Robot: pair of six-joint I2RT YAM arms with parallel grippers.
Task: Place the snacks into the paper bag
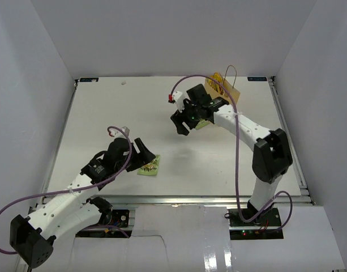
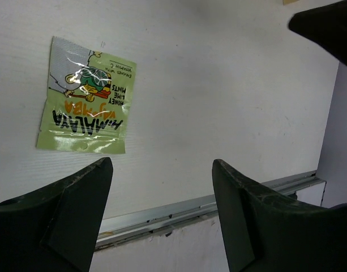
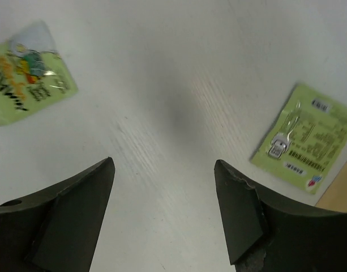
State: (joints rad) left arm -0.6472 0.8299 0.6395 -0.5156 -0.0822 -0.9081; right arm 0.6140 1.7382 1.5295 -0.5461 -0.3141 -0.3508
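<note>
While both arms reach out over the matt white table [image 1: 105,113], each gripper's two dark, wedge-shaped fingers stand wide apart with only bare tabletop between them, holding nothing.

One glossy light-green square packet [image 2: 85,96], crinkled foil printed with a cartoon and lime-mint lettering, lies flat close to the table's near edge, left of centre. It is just beyond the left gripper [image 2: 162,167], off to one side of the gap between the jaws and not inside it. From above it shows just beside the fingers.

A second light-green packet [image 3: 306,136] lies flat with its fine-print back upward. It is farther back and to the right, beside the right gripper [image 3: 163,165] and outside its jaws, with the arm partly covering it in the overhead view.

Just behind this packet the tan kraft paper bag [image 1: 225,89], with thin looped handles, sits at the far right of the table. Something yellow shows at its mouth.
</note>
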